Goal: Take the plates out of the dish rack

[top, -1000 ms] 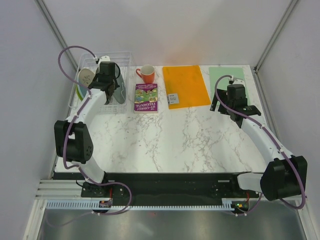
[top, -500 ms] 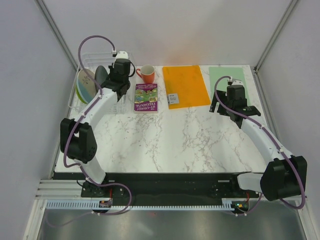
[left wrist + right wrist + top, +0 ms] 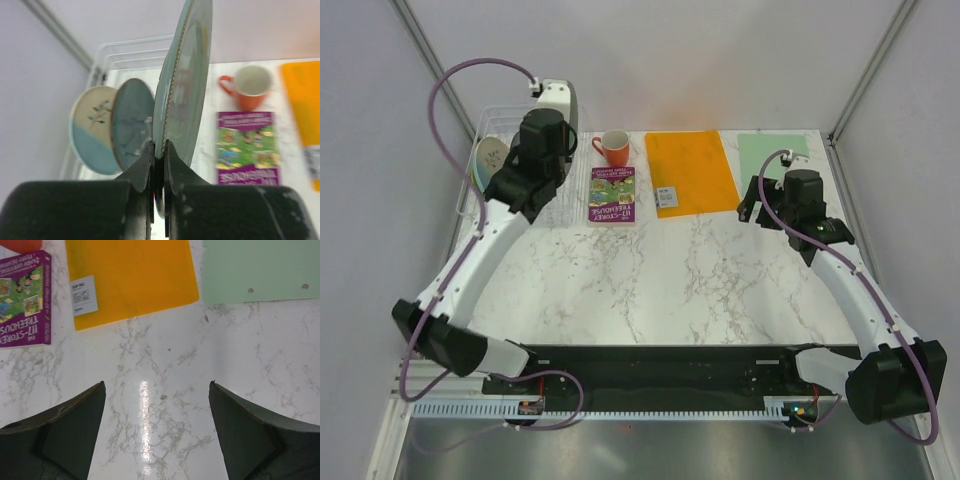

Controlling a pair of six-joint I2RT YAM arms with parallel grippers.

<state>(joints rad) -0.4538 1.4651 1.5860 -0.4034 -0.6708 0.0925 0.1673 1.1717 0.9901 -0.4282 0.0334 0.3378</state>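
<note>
My left gripper [image 3: 159, 150] is shut on the rim of the matte grey-green plate [image 3: 187, 80] and holds it upright, edge-on, lifted above the dish rack [image 3: 125, 50]. From above the plate [image 3: 560, 100] shows over the rack's right end [image 3: 492, 118]. The dark teal plate [image 3: 132, 122] and the cream-and-light-blue plate [image 3: 92, 127] stand in the rack behind it; the cream one also shows from above [image 3: 490, 155]. I cannot make out the lime-green plate. My right gripper [image 3: 156, 390] is open and empty above bare marble, also visible from above [image 3: 753, 208].
An orange mug [image 3: 614, 148] and a purple book [image 3: 612, 194] lie just right of the rack. An orange mat [image 3: 691, 171] and a green mat [image 3: 772, 150] lie at the back right. Walls close in at left and right.
My left arm has risen and carried the grey-green plate up out of the rack tines. My right arm has shifted slightly, still open.
</note>
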